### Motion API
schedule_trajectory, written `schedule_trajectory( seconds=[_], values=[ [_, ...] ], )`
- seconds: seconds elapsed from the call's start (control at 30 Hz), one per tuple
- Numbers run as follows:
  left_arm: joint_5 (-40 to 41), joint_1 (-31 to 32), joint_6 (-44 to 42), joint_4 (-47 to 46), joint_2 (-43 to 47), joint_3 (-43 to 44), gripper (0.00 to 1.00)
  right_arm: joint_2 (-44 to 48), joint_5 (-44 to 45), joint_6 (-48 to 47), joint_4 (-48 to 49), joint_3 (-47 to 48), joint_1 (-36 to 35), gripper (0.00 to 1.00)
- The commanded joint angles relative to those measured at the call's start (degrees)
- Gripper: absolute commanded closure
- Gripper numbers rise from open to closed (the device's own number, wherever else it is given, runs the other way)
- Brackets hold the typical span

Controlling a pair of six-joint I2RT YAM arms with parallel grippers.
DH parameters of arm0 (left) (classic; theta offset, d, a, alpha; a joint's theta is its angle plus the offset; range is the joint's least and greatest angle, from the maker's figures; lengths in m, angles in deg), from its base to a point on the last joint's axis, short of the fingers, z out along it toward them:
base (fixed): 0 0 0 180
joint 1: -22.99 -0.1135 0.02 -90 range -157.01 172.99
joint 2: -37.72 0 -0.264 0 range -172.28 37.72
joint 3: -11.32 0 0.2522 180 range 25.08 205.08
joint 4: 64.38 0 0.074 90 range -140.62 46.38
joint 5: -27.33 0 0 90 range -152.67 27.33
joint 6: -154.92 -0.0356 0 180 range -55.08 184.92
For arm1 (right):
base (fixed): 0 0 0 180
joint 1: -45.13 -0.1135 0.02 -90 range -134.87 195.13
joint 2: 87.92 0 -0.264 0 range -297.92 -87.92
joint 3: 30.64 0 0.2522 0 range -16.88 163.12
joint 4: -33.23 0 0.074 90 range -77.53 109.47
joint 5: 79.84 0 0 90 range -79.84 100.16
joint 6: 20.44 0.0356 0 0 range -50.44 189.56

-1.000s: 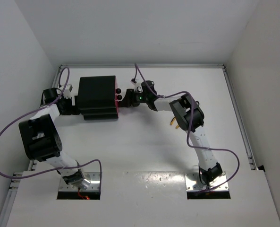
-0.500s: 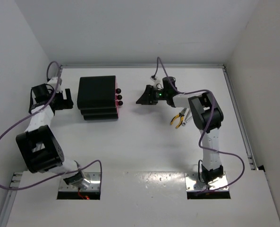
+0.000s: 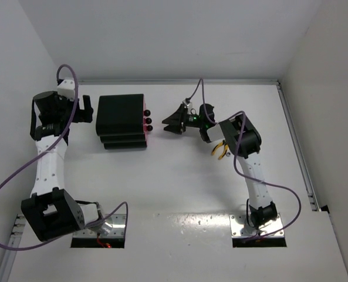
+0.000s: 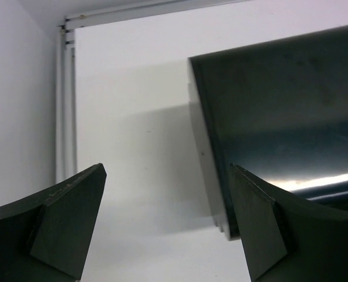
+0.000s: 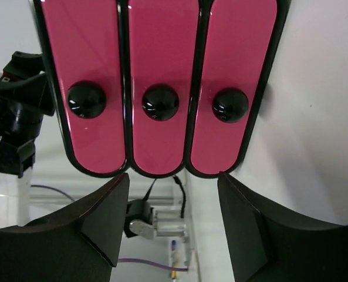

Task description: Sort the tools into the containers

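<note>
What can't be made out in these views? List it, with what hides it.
- Pliers: top view, mostly under the right arm.
- Wrench: top view, all but its ring end under that arm.
- Drawers: right wrist view, shut fronts hide any contents.
- Cabinet: left wrist view, cut off by the right edge.

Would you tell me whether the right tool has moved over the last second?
Yes; the right tool backed rightward, away from the cabinet.

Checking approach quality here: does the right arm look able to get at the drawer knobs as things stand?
Probably yes. The right arm's fingers are spread and face the three knobs squarely, and no object shows between them and the pink drawers.
</note>
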Motion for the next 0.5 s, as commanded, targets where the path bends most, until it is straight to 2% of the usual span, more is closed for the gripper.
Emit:
schedule_trajectory(
  seconds=[0.0,0.23,0.47],
  values=[
    [-1.2,2.8,-0.7,3.0,0.2,3.0,0.09,-0.7,0.4,8.6,10.3,4.9,-0.6,0.38],
    [3.1,10.5,1.0,3.0,-3.1,4.3,0.09,-4.4,-0.1,9.5,9.0,12.0,-2.3,0.38],
    [8.2,15.3,1.5,1.1,-4.6,2.0,0.09,-8.7,1.0,9.5,6.0,14.6,-3.4,0.38]
  ],
)
